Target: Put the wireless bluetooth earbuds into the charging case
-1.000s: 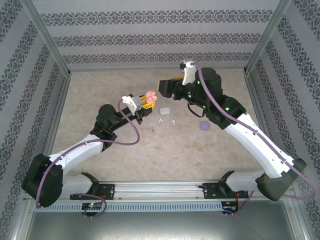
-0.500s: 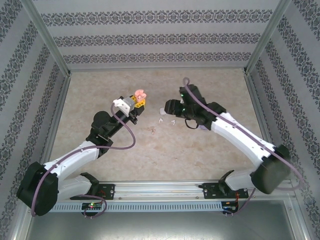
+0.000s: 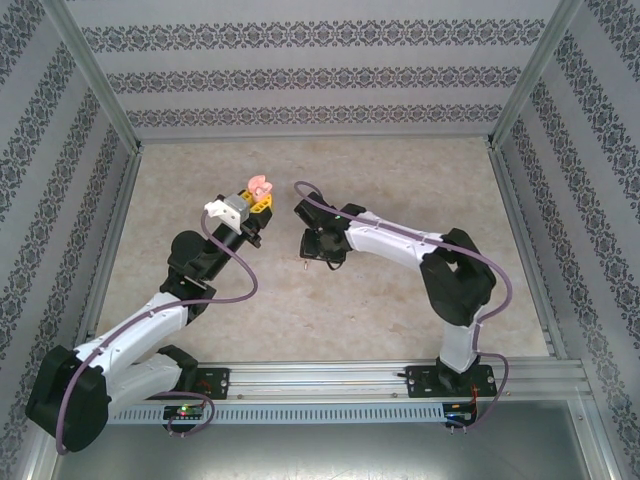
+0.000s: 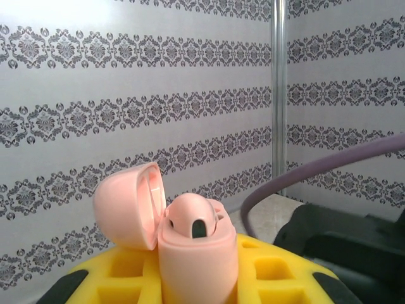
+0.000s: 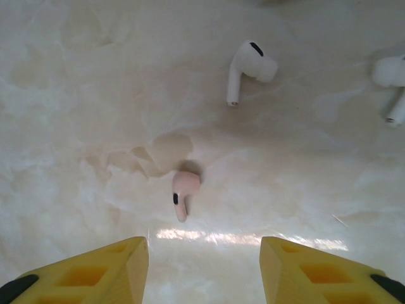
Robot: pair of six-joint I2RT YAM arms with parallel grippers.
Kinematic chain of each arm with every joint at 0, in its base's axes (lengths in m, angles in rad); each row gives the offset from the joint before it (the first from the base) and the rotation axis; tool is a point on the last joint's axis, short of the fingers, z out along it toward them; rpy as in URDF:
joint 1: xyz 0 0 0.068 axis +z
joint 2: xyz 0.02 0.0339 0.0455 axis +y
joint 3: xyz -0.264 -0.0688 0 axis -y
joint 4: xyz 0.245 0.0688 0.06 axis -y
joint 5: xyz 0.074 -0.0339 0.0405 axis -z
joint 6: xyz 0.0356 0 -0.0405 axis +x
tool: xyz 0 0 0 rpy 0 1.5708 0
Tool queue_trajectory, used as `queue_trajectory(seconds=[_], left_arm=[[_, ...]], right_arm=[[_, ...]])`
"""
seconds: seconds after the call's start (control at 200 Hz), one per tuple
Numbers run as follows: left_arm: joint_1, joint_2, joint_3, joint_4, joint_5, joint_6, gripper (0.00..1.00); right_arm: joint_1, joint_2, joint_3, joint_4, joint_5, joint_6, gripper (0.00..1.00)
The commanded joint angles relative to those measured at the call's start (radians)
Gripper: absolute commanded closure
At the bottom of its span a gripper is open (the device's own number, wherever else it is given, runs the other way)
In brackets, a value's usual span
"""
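- Pink earbud (image 5: 184, 190): right gripper (image 5: 202, 252) has swung over it, jaws apart, narrowing.
- Left gripper (image 3: 256, 200) clamps the open pink charging case (image 4: 190, 253); pick is next.

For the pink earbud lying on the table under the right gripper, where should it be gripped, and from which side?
Probably by its rounded head, from straight above. The pink earbud lies flat with its stem pointing toward the right gripper, so the open jaws would close across the head's sides. It sits slightly off the gap's centre.
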Motion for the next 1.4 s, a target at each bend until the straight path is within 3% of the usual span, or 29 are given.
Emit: queue_trajectory(seconds=[0.0,0.425,1.399], left_arm=[[0.018,-0.022,-0.019,0.061,-0.017,-0.039,1.0],[0.044,-0.063,-0.055,0.075,-0.031,-0.063,1.0],[0.074,-0.066,-0.068,0.083,-0.006,-0.085,1.0]], right_arm=[[0.018,0.048,0.066,-0.066,0.052,0.047,0.51],[0.04,0.229,0.24,-0.17,0.087,0.069,0.55],[0.061,0.363,0.366,-0.236,0.089,0.068,0.66]])
